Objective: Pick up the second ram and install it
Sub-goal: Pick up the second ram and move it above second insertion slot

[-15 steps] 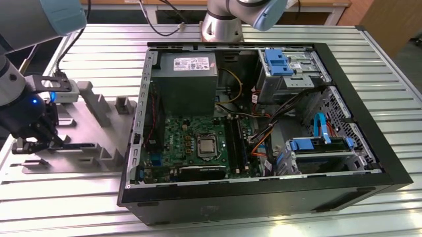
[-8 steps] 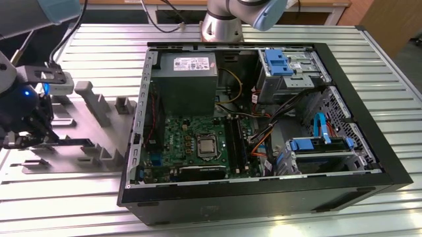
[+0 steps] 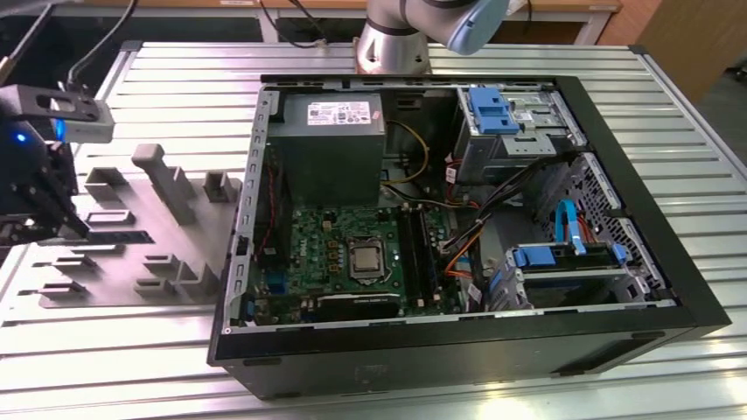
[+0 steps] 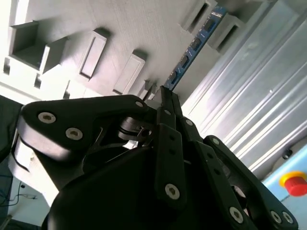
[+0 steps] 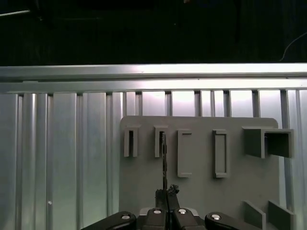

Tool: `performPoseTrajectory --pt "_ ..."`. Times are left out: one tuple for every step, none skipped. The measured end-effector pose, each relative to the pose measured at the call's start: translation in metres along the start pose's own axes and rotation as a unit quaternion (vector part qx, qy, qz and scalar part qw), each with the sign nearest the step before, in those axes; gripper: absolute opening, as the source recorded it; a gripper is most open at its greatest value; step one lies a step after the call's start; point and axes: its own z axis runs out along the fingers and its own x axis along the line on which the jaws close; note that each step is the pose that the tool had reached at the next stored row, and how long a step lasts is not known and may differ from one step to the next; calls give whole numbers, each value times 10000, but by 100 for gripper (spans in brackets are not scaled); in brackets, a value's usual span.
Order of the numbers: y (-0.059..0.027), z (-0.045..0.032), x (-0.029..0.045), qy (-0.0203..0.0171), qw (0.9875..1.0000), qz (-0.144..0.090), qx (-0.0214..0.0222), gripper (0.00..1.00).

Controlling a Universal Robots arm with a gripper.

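Note:
The second ram [image 4: 192,48] is a slim blue-green stick with dark chips, held on edge above the grey holder rack [image 3: 164,262]. It shows as a dark strip [image 3: 117,236] in the exterior view and edge-on [image 5: 164,160] in the first wrist view. My gripper [image 3: 70,226] sits at the exterior view's left, over the rack. Its black fingers [image 5: 171,192] are pressed together on the stick's near end [image 4: 165,93]. The stick is out of the rack's supports. The long black memory slots [image 3: 422,254] lie on the green motherboard [image 3: 332,232] inside the open case.
The open computer case [image 3: 467,341] fills the middle and right of the ribbed metal table [image 3: 175,96], with a power supply [image 3: 332,140], cables and blue drive brackets [image 3: 491,109] inside. The rack carries several upright grey posts [image 3: 164,179]. A red button [image 4: 293,184] sits off the table.

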Motion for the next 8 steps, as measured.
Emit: performPoseTrajectory --pt "2 -44 -1 0 10000 0 -1 12" --pt "4 -88 -2 0 10000 0 0 12" --pt "5 -132 -3 0 10000 0 0 12" --pt "7 -176 -4 0 10000 0 0 12" --pt "9 -220 -5 0 10000 0 0 12" --pt "10 -263 -7 -1 10000 0 1 12" --pt "12 -311 -8 0 10000 0 1 12" --pt "14 -356 -9 -1 10000 -1 1 12"
